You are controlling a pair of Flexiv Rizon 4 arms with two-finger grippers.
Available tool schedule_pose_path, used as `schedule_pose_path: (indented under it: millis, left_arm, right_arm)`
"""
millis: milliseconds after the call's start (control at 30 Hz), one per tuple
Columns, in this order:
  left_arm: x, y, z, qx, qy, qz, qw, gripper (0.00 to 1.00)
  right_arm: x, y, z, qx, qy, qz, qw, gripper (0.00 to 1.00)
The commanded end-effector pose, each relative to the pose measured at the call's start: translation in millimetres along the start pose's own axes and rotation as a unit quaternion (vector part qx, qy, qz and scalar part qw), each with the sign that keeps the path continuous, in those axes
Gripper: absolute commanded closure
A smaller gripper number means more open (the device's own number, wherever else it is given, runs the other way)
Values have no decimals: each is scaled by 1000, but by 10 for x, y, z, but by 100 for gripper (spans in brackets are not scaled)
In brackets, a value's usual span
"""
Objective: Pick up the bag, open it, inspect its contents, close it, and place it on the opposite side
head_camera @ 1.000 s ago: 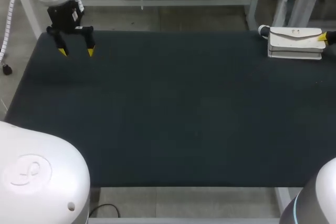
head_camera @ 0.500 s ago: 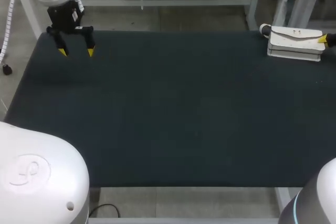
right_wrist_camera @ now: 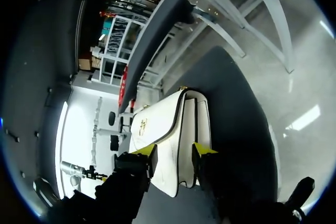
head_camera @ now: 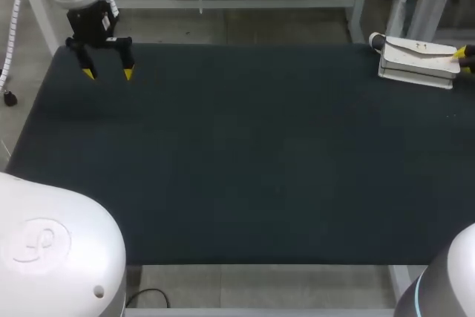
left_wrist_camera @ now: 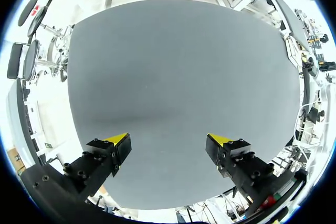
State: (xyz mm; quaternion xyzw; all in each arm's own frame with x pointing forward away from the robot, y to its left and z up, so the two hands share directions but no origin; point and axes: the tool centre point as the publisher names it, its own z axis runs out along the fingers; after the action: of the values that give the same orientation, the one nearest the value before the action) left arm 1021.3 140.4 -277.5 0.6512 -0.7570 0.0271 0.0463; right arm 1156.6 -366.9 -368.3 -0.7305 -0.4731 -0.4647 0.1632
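A white bag [head_camera: 415,61], shut, lies flat at the far right corner of the dark table [head_camera: 245,154]. My right gripper [head_camera: 466,59] is at the bag's right end, low over the table. In the right wrist view the white bag [right_wrist_camera: 168,129] fills the gap between the yellow tips of my right gripper [right_wrist_camera: 173,153], whose fingers stand apart astride its end. My left gripper [head_camera: 107,73] hangs open over the far left corner, far from the bag. Only the bare table [left_wrist_camera: 173,66] lies ahead of the left gripper [left_wrist_camera: 168,142].
The bag sits close to the table's far and right edges. A small white and dark round part [head_camera: 375,41] shows at the bag's far left corner. The dark table top [right_wrist_camera: 236,108] ends just beyond the bag.
The bag has turned a little. The right gripper's fingers have parted at its end. The left arm has kept still.
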Motion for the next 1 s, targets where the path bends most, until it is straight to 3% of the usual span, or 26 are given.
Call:
schedule_pose_path:
  millis: [33, 433, 633, 1000]
  left_arm:
    - [9, 9, -1, 1, -1, -1, 1000, 0]
    - [9, 9, -1, 1, -1, -1, 1000, 0]
    - [9, 9, -1, 1, -1, -1, 1000, 0]
    - [9, 9, -1, 1, -1, -1, 1000, 0]
  right_arm:
    - [57, 43, -152, 269, -7, -3, 963, 0]
    - [489, -255, -495, 207, -119, -45, 970, 0]
    - [695, -445, -555, 170, -188, -72, 965, 0]
    - [972, -706, -581, 132, -256, -99, 953, 0]
